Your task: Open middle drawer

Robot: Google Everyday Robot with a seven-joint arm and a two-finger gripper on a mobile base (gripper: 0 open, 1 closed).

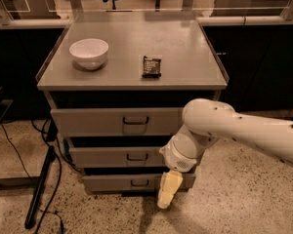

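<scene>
One tool (167, 195) hangs below the middle drawer (122, 156), before the bottom drawer's (117, 182) right end; its grip can't be told.

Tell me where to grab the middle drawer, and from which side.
Take the middle drawer by its small dark handle, sticking out at the centre of the front panel. Come straight in from the front: the panel is flat and low, with no other hold. The gripper hangs lower and to the right, before the bottom drawer.
</scene>
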